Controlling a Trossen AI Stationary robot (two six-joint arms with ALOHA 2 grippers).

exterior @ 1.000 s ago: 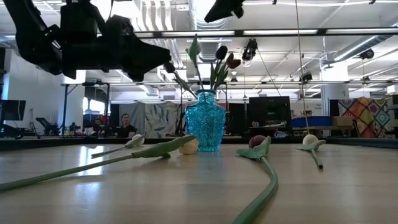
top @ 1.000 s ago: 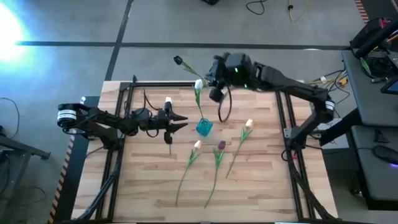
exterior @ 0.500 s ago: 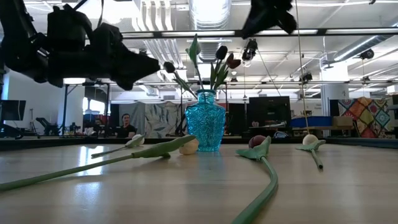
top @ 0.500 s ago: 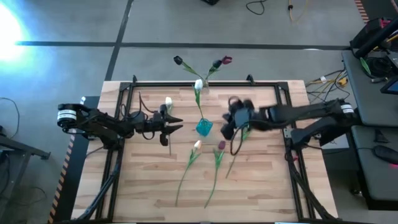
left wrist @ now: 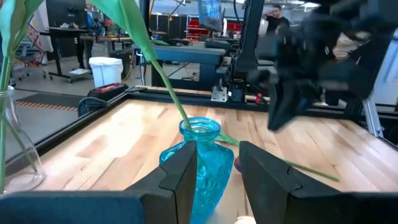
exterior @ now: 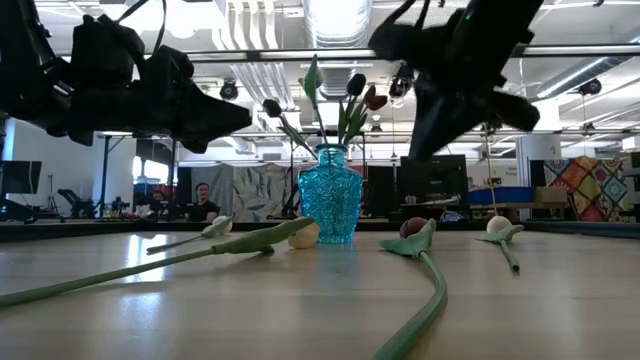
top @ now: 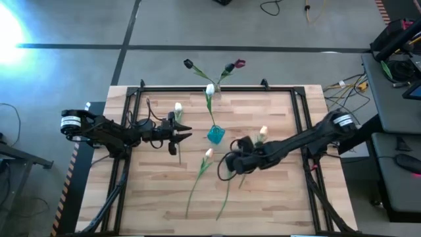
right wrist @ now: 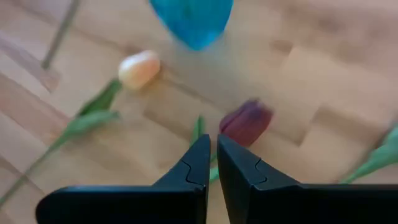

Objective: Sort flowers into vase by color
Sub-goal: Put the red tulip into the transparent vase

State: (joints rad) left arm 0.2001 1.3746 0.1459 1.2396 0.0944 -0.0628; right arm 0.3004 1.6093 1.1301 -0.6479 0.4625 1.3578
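Observation:
A blue glass vase [top: 216, 135] stands mid-table on its base, with a white tulip rising from its mouth. On the wood lie a peach tulip [top: 208, 153], a cream tulip [top: 263, 131], a white tulip [top: 177, 107] and a maroon tulip [right wrist: 245, 121]. My right gripper [right wrist: 212, 142] is shut and hovers above the maroon head, slanting down, well above the table in the low view [exterior: 440, 100]. My left gripper [left wrist: 217, 149] is open, level, left of the vase and pointing at it [top: 189, 133], with nothing between its fingers.
A black frame [top: 197, 89] runs round the tabletop. Long green stems [top: 194, 187] trail toward the near edge. A clear glass vessel [left wrist: 15, 143] shows at the edge of the left wrist view. Bare wood lies at the near left and near right.
My right gripper has swung down from high above the far side of the vase toward the near edge, rolling as it went, and now hangs over the maroon tulip. My left gripper has drawn back slightly toward the left edge. The flowers and the vase have stayed put.

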